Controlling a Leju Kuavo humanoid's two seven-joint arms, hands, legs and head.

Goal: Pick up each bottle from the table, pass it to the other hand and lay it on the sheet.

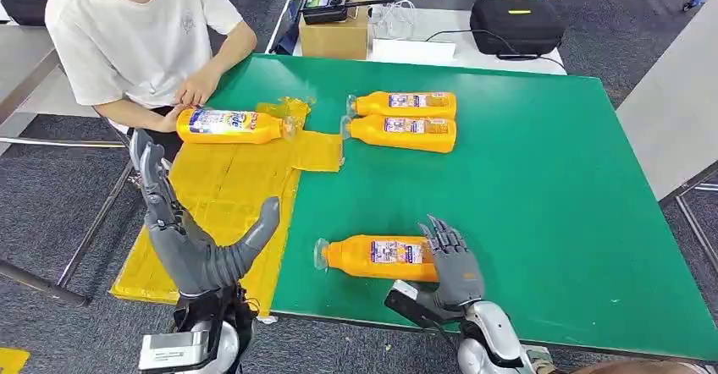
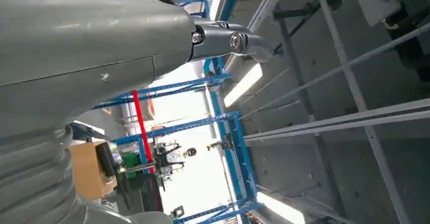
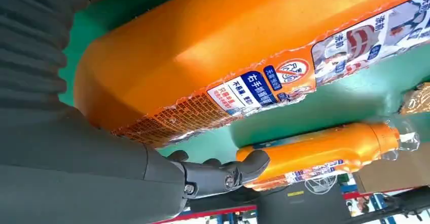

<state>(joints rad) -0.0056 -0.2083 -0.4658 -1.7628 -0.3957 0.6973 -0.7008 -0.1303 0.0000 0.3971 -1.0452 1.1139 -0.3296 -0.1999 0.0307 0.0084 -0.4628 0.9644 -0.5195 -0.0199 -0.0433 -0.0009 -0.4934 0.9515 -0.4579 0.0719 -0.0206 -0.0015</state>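
Right hand (image 1: 453, 264), fingers spread, rested against near bottle (image 1: 377, 257) at lower centre of desk (image 1: 550, 205). Left hand (image 1: 190, 239) open, empty, over yellow sheet (image 1: 224, 188).

The left hand (image 1: 199, 247) is raised palm-up with fingers spread and thumb out, holding nothing. The right hand (image 1: 453, 264) rests at the base of a bottle (image 1: 377, 257), fingers extended over it, thumb (image 3: 228, 173) alongside.

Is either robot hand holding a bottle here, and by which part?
Left robot hand holds nothing. Right robot hand is at the near bottle's base end; grip cannot be told.
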